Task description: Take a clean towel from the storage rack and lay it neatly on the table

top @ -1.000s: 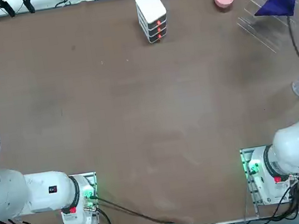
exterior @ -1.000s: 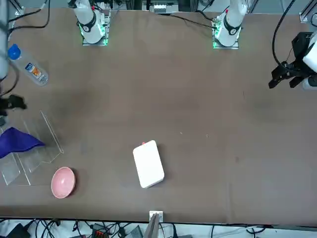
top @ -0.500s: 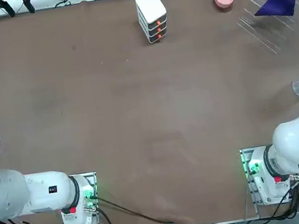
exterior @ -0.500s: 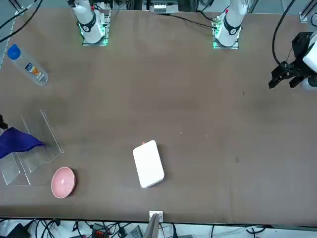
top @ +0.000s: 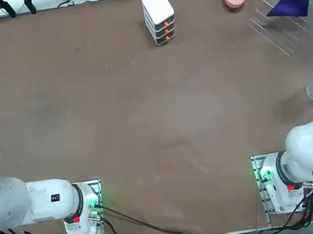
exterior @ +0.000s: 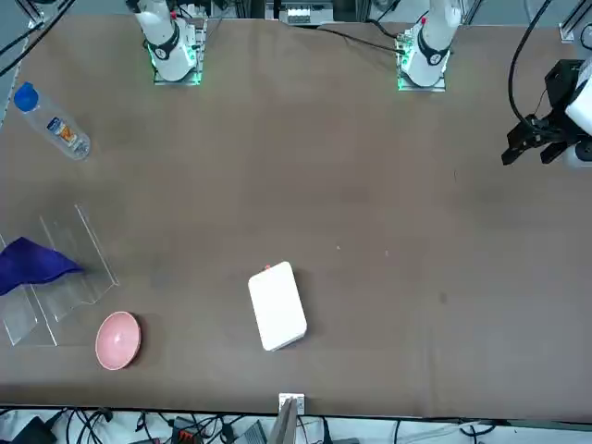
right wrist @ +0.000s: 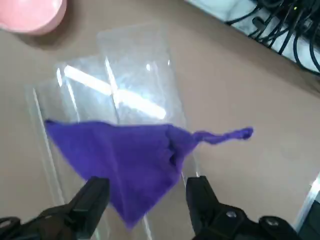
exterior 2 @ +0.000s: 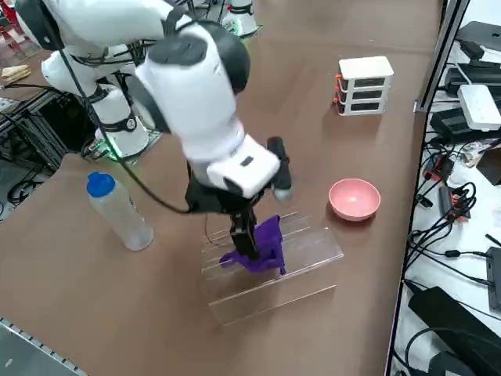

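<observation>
Watching the right pincer (right wrist: pixel 147 200): it's wide open, holding nothing, straddling the towel (right wrist: pixel 127 162) draped on the storage rack (right wrist: pixel 132 87). Your risks: fingers clipping clear rods, or pinching one thin fold that slips out.

Deep purple-blue soft cloth towel (right wrist: pixel 130 160) draped over transparent rack of thin clear rods (right wrist: pixel 135 95), peaked, corner loop trailing off one edge. Rack stands on large flat brown matte table (top: pixel 143 107) at top view's 2 o'clock corner, towel on its outer side.
</observation>
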Robot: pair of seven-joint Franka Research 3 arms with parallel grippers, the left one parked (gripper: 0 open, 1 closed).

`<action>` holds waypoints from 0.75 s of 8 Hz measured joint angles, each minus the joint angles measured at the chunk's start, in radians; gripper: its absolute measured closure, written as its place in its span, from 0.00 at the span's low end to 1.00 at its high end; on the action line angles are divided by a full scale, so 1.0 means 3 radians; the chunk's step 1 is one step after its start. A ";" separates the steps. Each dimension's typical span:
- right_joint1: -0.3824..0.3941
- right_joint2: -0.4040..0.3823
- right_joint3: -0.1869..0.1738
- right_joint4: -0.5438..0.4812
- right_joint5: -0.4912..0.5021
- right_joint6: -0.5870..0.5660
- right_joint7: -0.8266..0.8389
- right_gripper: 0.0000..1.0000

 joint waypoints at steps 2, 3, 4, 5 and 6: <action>-0.0040 0.0117 0.0001 0.0055 0.0118 0.0205 -0.0073 0.08; -0.0040 0.0121 0.0004 0.0072 0.0119 0.0223 -0.0091 0.10; -0.0041 0.0121 0.0007 0.0083 0.0136 0.0226 -0.0109 0.11; -0.0041 0.0128 0.0012 0.0083 0.0199 0.0229 -0.0130 0.15; -0.0041 0.0147 0.0017 0.0083 0.0253 0.0248 -0.0157 0.16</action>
